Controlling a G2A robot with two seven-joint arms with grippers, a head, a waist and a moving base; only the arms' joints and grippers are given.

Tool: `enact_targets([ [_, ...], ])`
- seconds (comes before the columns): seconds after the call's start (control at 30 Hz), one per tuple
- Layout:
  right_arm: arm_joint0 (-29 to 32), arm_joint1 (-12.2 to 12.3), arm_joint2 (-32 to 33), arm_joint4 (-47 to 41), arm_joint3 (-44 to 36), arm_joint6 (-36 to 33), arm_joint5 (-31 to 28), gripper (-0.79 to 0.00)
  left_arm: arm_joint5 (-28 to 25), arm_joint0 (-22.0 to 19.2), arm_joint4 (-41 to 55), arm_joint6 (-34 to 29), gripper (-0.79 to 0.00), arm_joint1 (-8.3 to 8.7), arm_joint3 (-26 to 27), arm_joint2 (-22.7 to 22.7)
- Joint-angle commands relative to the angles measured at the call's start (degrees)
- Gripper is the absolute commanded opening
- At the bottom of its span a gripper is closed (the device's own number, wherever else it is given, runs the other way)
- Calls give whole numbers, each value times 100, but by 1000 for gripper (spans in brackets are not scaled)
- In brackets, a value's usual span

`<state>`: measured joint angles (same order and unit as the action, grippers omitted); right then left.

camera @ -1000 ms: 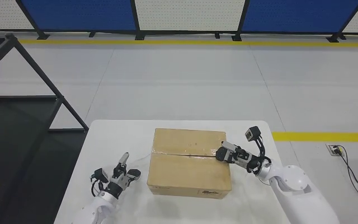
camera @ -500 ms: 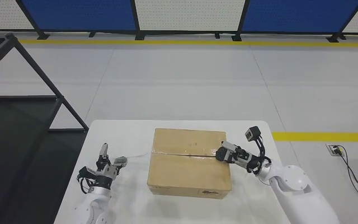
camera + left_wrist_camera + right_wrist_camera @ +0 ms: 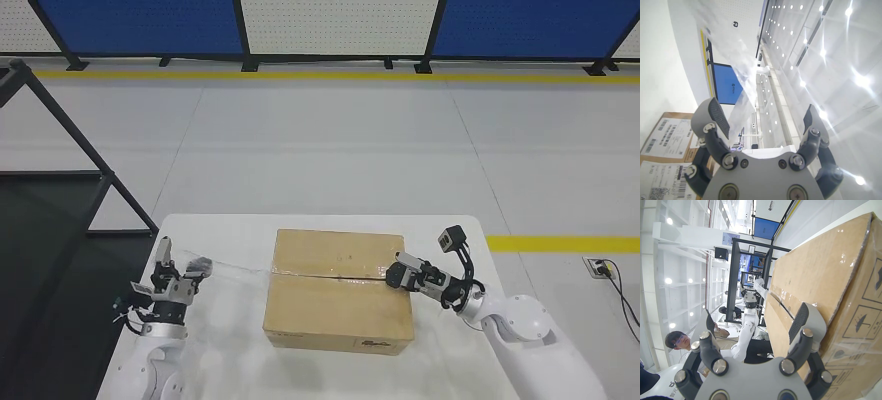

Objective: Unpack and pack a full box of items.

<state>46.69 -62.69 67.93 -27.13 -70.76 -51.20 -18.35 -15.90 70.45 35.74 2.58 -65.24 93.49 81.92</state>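
the cardboard box (image 3: 338,300) sits flaps up mid-counter (image 3: 230,350). a clear tape strip (image 3: 235,265) stretches from its seam to the left hand (image 3: 178,275), so the step looks like peeling the seal. that hand's fingers stand apart with the tape clinging to one pad; pull slowly, in line with the seam. the right hand (image 3: 397,274), also spread, rests a finger on the box's opposite end, bracing it. count: one box, one strip, two hands.
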Motion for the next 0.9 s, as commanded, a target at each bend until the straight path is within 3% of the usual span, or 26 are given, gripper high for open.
enact_targets([
  [0.0, 70, 0, -6, 51, -116, 54, 57, 0, 21, -16, -67, 35, 0, -17, 101, -17],
  [0.87, 71, -60, -88, 313, -276, 160, 479, 0, 68, -232, -694, 207, 0, -261, 949, -419],
])
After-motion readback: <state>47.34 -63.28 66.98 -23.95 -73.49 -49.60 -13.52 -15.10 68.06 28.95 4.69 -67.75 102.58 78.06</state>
